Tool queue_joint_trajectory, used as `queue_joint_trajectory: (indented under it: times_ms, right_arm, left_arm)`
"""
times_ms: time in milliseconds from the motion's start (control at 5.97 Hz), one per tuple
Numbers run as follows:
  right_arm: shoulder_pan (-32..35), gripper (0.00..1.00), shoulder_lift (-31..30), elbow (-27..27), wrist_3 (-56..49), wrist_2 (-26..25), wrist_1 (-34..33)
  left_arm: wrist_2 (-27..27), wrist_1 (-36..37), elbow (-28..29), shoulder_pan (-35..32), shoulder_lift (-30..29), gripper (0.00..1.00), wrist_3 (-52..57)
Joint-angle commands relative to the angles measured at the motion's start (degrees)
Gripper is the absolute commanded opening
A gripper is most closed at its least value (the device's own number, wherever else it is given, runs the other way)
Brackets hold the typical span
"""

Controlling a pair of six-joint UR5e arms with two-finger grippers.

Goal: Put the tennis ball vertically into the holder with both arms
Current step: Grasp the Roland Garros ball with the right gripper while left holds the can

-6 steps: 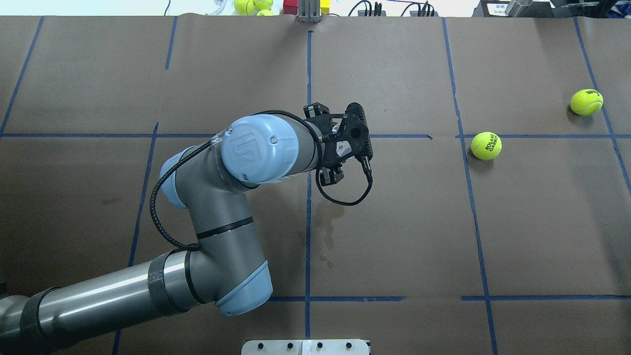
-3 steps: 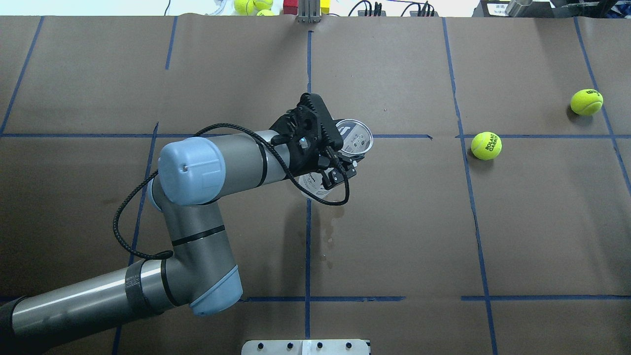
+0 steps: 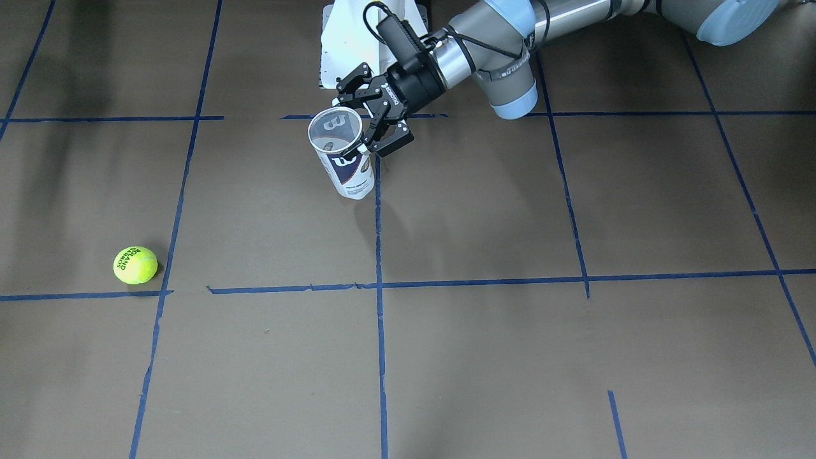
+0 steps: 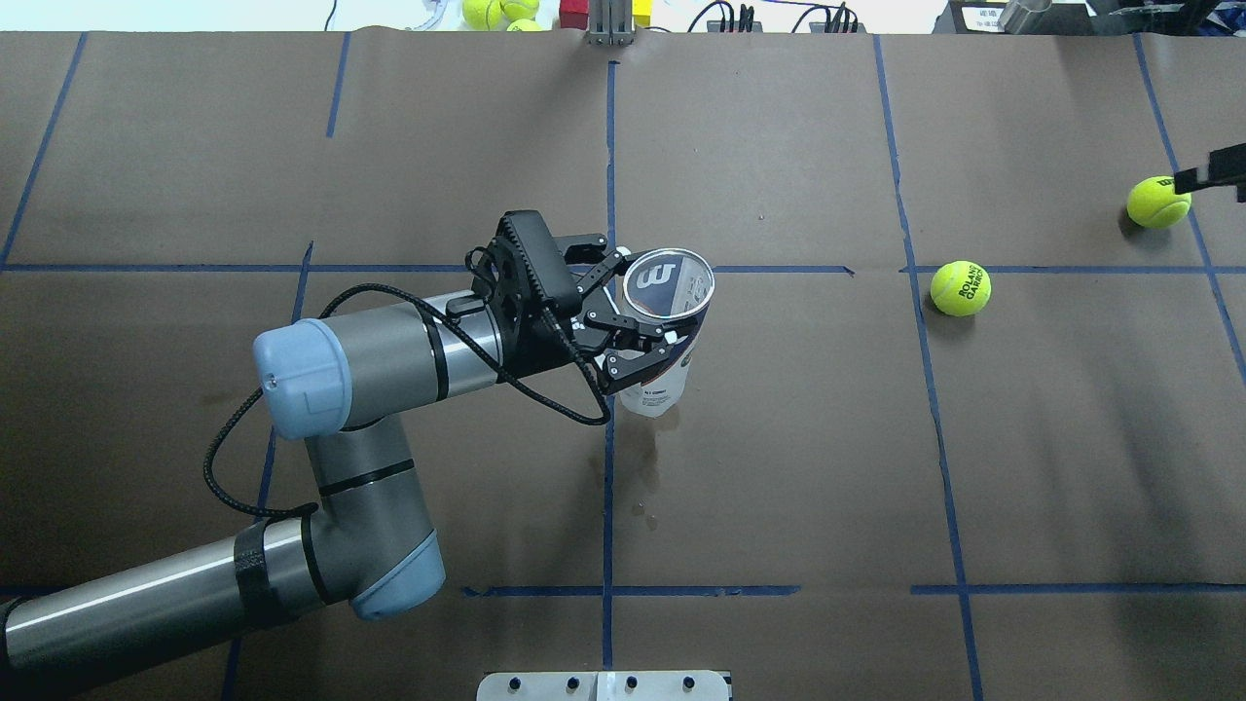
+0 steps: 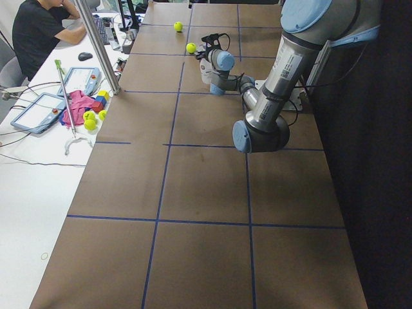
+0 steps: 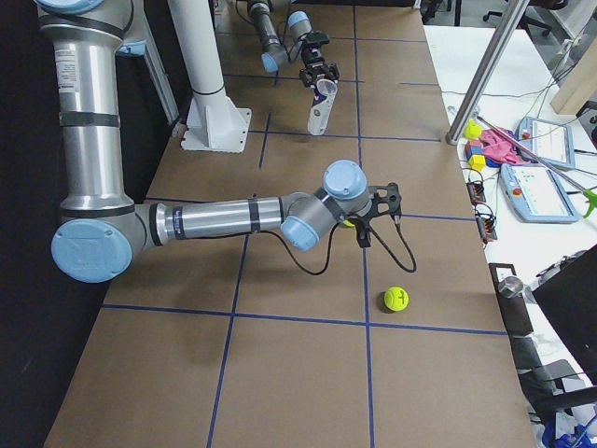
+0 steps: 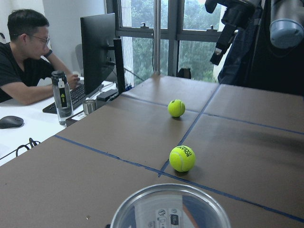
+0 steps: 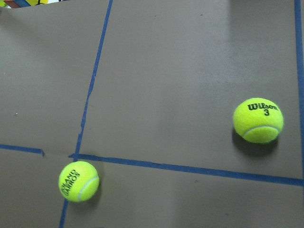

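Left wrist-mounted view is showing, nearest of all, the open rim of the holder (image 7: 170, 205) filling the bottom edge at 6 o'clock, mouth pointing up. The left gripper (image 4: 644, 304) is clasping that can just under the rim, with its two fingers closed against the clear wall on either side. That is keeping the can's long axis roughly vertical. In the overhead view the base seems to be held clear of the table (image 4: 779, 467), though the slight lean is making that hard to confirm.

Beyond the rim, at 12 o'clock in the wrist view, the tennis ball (image 4: 960, 288) is lying free on the brown paper, just beside a blue tape line (image 4: 915, 243). In the overhead view it is sitting at 3 o'clock from the holder, well apart from it.

Farther off, at about 2 o'clock from that ball, a second ball (image 4: 1158, 202) marked Wilson is resting on the table. The right gripper (image 4: 1203, 177) is hovering just beside it at the frame's edge. Only a black sliver is showing there, so I cannot tell how wide its fingers are standing. Both balls are lying on the table in the right wrist view, so it is carrying neither.

By my judgement the right arm is the nearer one to the tennis ball. The ball is lying at roughly 8 o'clock from its fingers, so the coming reach is calling for a shift that way before any descent.
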Motion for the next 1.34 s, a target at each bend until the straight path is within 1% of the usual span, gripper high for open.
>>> queue_joint_trajectory:
  times_ms: [0,168,335,503,670,838,1005,1173]
  right_arm:
    - [-8.9,0.99,5.5,0.4,11.1,-9.4,-0.5]
    - [-11.9,0.99,7.7,0.4,12.9,-13.0,-3.1]
    - [-14.9,0.99,9.9,0.4,13.0,-17.2,-8.2]
    - [-18.7,0.99,10.7,0.1,12.9,-23.0,-11.4]
    - [-22.4,0.99,10.7,-0.9,12.9,-24.4,-12.2]
    - [-23.9,0.99,9.9,-2.4,12.8,-25.0,-12.2]
    - [-26.3,0.99,8.9,-3.7,12.2,-27.1,-12.2]
    - [-27.3,0.99,9.1,-4.4,12.1,-27.5,-12.2]
  left_arm:
    - [0.1,-11.1,6.4,0.2,0.0,0.66,-0.7]
    - [0.2,-11.1,6.5,0.2,0.0,0.66,-0.6]
    - [0.3,-11.1,6.7,0.1,0.1,0.66,-0.3]
    - [0.3,-11.1,7.2,0.2,0.2,0.66,-0.2]
    - [0.3,-11.1,7.2,0.2,0.2,0.66,-0.2]
    - [0.3,-11.1,7.2,0.2,0.2,0.66,-0.2]
    - [0.4,-11.1,7.2,0.1,0.2,0.66,-0.2]
    - [0.4,-11.1,7.2,0.1,0.2,0.66,-0.1]
